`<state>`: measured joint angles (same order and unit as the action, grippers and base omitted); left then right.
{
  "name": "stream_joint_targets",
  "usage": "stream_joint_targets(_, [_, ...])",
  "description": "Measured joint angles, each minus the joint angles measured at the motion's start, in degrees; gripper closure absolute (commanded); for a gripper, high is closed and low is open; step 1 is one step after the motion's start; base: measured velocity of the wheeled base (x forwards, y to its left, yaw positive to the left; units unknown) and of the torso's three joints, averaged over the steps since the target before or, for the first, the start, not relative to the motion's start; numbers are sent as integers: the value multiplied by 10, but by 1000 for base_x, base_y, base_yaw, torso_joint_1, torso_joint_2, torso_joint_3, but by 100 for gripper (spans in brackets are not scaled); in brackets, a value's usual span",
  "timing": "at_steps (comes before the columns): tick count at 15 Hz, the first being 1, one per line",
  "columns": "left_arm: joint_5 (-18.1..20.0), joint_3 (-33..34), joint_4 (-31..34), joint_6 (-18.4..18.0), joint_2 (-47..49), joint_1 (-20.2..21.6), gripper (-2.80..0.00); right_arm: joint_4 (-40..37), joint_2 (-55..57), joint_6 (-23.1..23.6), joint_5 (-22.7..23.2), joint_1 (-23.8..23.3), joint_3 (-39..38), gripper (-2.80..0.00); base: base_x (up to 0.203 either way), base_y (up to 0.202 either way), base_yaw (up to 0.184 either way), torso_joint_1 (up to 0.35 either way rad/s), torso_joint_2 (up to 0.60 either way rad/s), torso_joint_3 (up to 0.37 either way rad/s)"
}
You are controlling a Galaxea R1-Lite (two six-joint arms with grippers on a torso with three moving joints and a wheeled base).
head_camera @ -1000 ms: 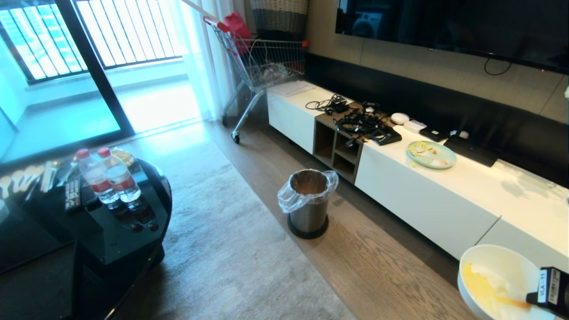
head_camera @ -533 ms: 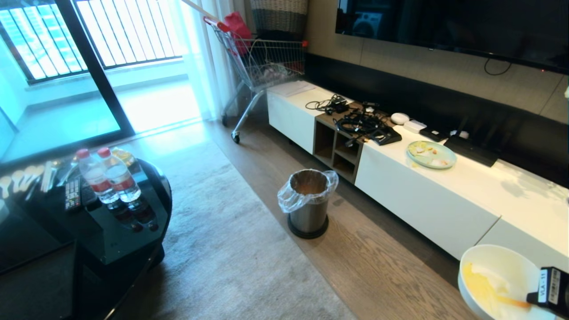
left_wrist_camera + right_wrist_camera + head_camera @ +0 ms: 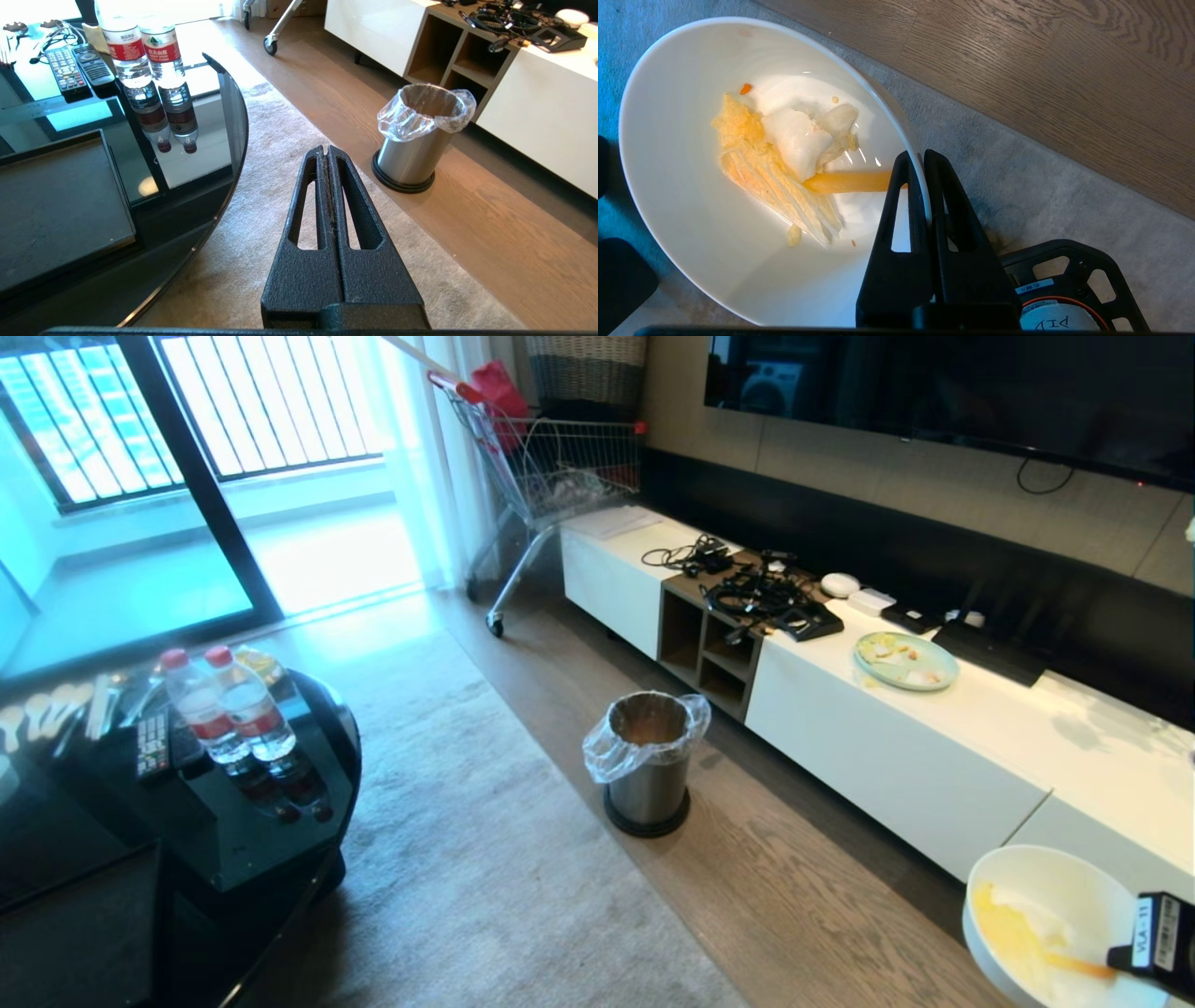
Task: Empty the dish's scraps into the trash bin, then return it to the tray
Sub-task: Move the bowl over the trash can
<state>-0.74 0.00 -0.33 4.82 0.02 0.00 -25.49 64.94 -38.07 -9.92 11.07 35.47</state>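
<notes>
My right gripper (image 3: 920, 156) is clamped on the rim of the round white bowl (image 3: 738, 186), one finger inside the wall and one outside. The bowl is held in the air above the edge of the pale grey rug (image 3: 485, 859), tilted only slightly, which I judge keeps the contents from spilling before the bin is reached. My left gripper (image 3: 328, 150) is parked with its fingers pressed together and empty, above the rug beside the glass table.

Largest to smallest:
- The long white media cabinet (image 3: 887, 756) runs along the wall, with a pale green plate (image 3: 906, 660) near the middle of its top.
- The dark round glass table (image 3: 196, 154) carries the flat matte black tray (image 3: 56, 200) at its near edge, unoccupied for the bowl's return.
- The brushed-metal trash bin (image 3: 648, 765), lined with a clear bag, stands on the wood floor in front of the cabinet, well apart from the bowl.
- Two water bottles (image 3: 142, 51) with red labels stand at the table's far edge; their print is unreadable.
- The scraps (image 3: 784, 154), yellow, white and orange, lie in the bowl's base.

A label on my right gripper reads "VLA-11".
</notes>
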Motion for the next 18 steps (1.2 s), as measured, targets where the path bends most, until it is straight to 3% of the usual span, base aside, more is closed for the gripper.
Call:
stream_joint_targets(13, [0, 0, 0, 0, 0, 0, 0, 4, 1, -1, 1, 3, -1, 0, 178, 0, 1, 3, 3, 3])
stream_joint_targets(18, [0, 0, 0, 1, 0, 0, 0, 9, 9, -1, 0, 9, 0, 0, 19, 0, 0, 2, 1, 0])
